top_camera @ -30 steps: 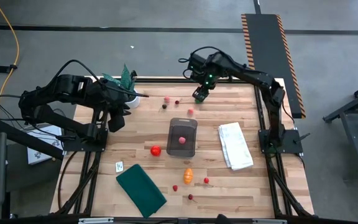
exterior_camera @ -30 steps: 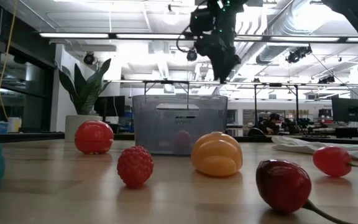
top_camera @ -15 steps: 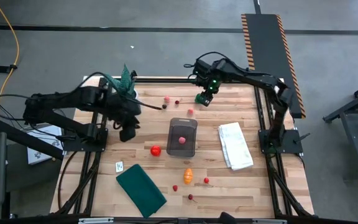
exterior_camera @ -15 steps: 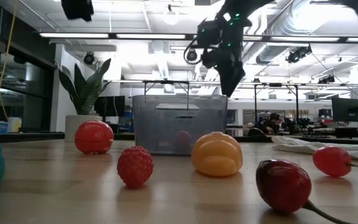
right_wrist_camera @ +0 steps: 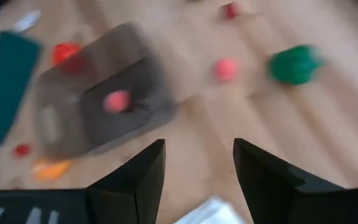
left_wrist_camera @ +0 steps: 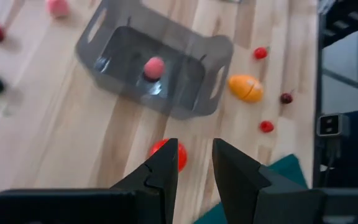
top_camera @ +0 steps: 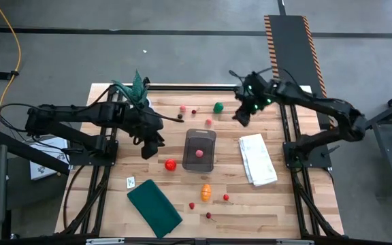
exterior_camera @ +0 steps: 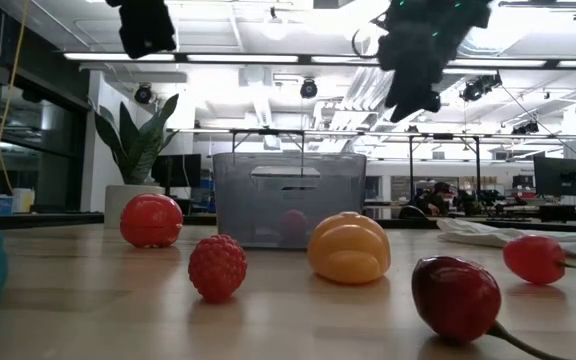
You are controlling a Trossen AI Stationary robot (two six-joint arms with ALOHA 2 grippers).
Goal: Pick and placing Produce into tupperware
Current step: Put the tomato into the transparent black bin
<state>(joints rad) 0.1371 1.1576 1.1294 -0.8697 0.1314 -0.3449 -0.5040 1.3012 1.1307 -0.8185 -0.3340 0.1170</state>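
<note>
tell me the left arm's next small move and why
Probably lower the left pincer onto the red ball. The fingers stand apart with nothing between them, the ball lies just beneath, beside the tupperware, which holds only one pink piece.

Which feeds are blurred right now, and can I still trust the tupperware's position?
Right wrist view: smeared, the green round one streaked. Left wrist view: sharper, the tupperware clear with a pink piece inside. High view: sharp, the tupperware mid-table. Low view: its tinted wall dims the contents.
</note>
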